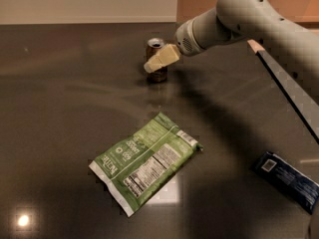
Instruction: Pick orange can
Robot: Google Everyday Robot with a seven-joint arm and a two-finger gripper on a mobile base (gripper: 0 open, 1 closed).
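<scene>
The orange can (156, 74) stands upright on the dark table (60, 113), at the back middle; its silver top rim shows and its body is partly hidden. My gripper (155, 63) reaches in from the upper right on a pale grey arm (249, 19). Its cream-coloured fingers (162, 59) lie across the front of the can, at the can's upper half. I cannot tell whether they touch it.
A green snack bag (144, 161) lies flat in the middle, label side up. A dark blue packet (285, 179) lies at the right. The table's right edge (286, 91) runs diagonally behind the arm. A wall stands behind the table.
</scene>
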